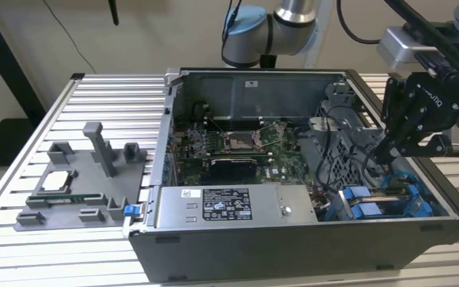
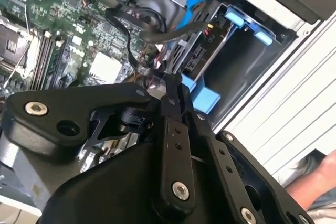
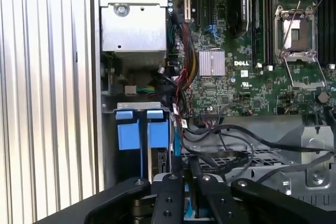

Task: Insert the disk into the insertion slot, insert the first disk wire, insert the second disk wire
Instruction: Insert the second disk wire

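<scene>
Tool is down inside the open PC case, over the drive cage at the case's front corner. Fingers look close together, narrow gap, pinched at a black cable right beside the disk's rear edge; can't tell for sure if the cable is actually gripped.

Disk w/ blue carrier sits in the insertion slot, directly below the tool tip. Blue tabs of carrier just beside the fingers in the second wrist view. Thin blue cable runs past the disk, just beyond the tool.

Motherboard w/ open CPU socket lies beyond the tool, deeper in the case. Grey parts tray on the counter, well apart from the tool, outside the case.
</scene>
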Robot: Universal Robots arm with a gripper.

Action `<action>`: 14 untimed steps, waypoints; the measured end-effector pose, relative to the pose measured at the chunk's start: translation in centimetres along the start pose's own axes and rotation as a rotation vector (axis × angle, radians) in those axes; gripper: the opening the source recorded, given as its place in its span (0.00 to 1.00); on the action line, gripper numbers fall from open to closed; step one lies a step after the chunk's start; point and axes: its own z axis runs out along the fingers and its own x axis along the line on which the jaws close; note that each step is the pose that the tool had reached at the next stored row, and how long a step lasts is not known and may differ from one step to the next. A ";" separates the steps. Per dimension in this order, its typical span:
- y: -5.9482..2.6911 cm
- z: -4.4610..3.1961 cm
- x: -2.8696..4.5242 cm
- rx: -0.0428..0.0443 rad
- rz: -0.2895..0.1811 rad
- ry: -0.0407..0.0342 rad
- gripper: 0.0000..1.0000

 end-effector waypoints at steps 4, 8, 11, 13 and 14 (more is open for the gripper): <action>0.07 0.14 0.24 0.0000 0.000 0.0010 0.00; 0.10 0.55 0.31 0.0013 0.000 0.0082 0.00; 0.09 0.93 0.42 0.0017 0.001 0.0131 0.00; 0.07 1.15 0.56 0.0020 0.001 0.0163 0.00; 0.06 1.23 0.68 0.0021 0.001 0.0179 0.00</action>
